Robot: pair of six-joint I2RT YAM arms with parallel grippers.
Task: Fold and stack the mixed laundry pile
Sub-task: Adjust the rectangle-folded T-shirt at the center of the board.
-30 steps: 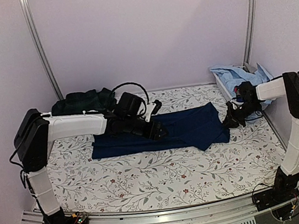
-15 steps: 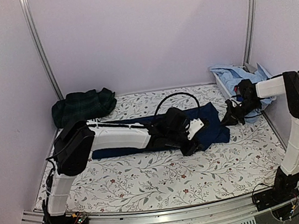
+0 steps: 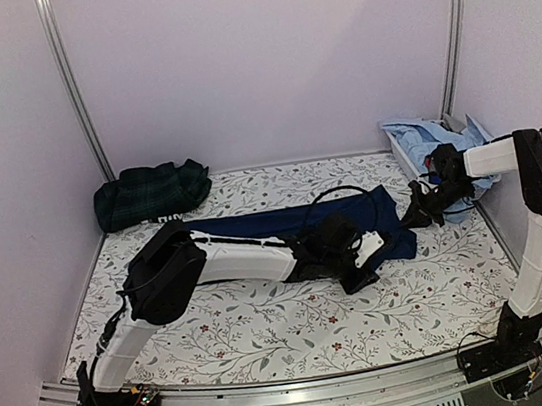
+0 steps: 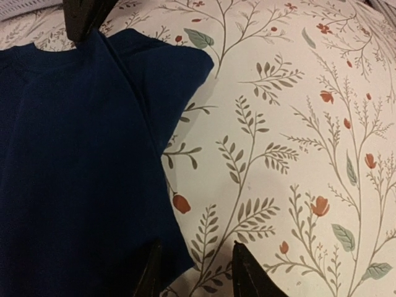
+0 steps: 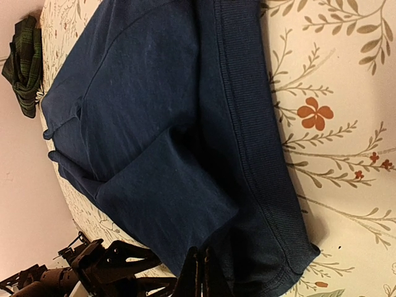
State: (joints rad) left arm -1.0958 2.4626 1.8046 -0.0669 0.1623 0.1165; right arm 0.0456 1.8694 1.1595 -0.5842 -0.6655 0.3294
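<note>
Little looks done; the navy T-shirt [image 3: 254,226] lies partly folded at centre frame; the left gripper [image 3: 359,273], jaws half open, straddles its near hem, holding nothing; the right gripper [image 3: 422,212] pinches its right edge; the green plaid piece [image 3: 148,193] upper left and light blue shirts [image 3: 428,135] upper right remain unfolded.

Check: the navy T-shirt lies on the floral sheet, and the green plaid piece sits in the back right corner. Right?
No. The top external view shows the green plaid piece in the back left corner; the navy T-shirt does lie on the floral sheet.
</note>
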